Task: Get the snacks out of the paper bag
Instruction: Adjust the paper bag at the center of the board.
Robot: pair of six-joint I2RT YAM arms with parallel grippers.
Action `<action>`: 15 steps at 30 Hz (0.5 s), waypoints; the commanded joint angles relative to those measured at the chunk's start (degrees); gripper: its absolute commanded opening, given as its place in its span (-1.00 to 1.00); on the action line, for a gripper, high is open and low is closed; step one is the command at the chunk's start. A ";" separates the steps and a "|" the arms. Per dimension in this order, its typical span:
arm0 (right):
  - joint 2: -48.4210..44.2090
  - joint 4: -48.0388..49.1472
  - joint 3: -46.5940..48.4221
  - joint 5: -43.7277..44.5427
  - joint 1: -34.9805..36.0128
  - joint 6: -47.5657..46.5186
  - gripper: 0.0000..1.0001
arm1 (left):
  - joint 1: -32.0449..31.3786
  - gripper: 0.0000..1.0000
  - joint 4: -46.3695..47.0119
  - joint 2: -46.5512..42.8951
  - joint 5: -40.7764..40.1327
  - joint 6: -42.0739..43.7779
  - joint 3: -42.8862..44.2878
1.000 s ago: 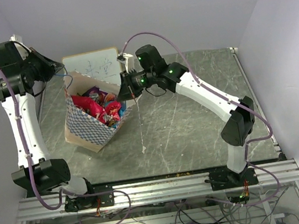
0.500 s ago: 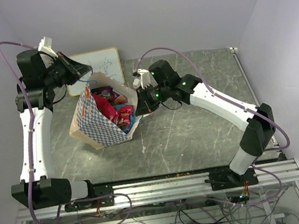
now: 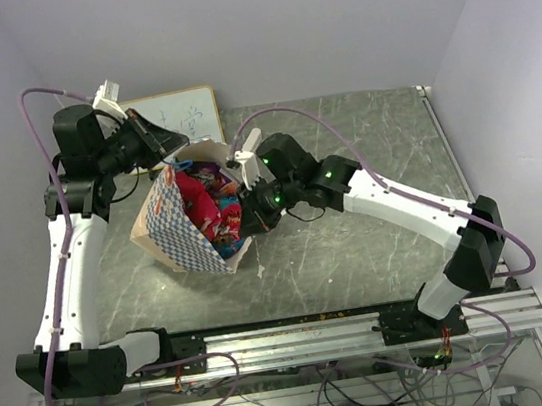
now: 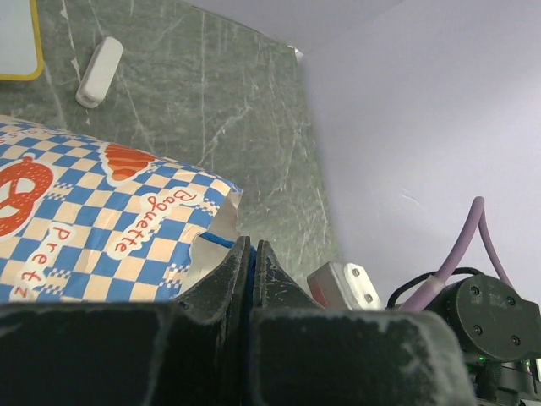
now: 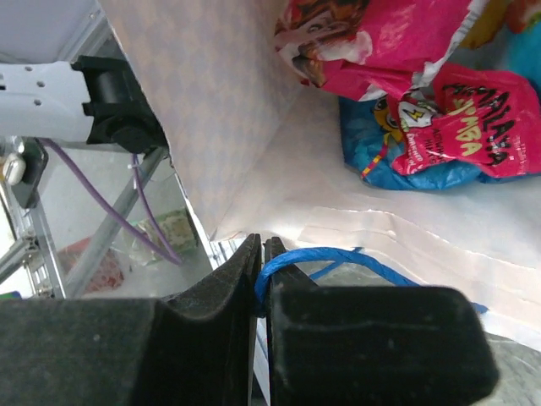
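Note:
The paper bag (image 3: pixel 183 238) hangs tilted between both arms, its mouth facing up and right, its base near the table. Shiny snacks (image 3: pixel 208 200) fill it: a large pink-red packet (image 5: pixel 385 38), a second pink one (image 5: pixel 480 127) and a blue one (image 5: pixel 376 161). My left gripper (image 3: pixel 175 144) is shut on a thin blue cord handle (image 4: pixel 216 240) at the bag's far rim, beside the checked side (image 4: pixel 93 228). At the near rim my right gripper (image 3: pixel 248 202) is shut on the other blue cord handle (image 5: pixel 338 258), with the bag's pale inner wall (image 5: pixel 220 127) just beyond it.
A white framed writing board (image 3: pixel 180 112) lies at the back left, behind the bag. A small white oblong block (image 4: pixel 99 72) lies on the grey table next to the board. The right arm stretches across the table's middle towards the bag.
Both grippers have carried the bag rightward and toward the front. The left gripper has swung right with its handle, and the right one has dropped down and toward the front, tipping the bag more.

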 commanded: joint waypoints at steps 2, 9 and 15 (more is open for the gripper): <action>-1.12 0.27 0.23 7.40 0.49 1.24 -0.85 | -0.81 -0.86 -4.08 -2.11 -1.42 1.99 2.91; -4.01 -7.14 0.47 19.98 0.25 1.87 -0.47 | -0.72 -0.86 -9.94 -0.76 -6.46 4.27 5.95; -7.15 -13.91 4.34 29.43 -0.08 -0.33 0.15 | 0.39 -0.86 -10.50 0.30 -7.23 4.13 6.00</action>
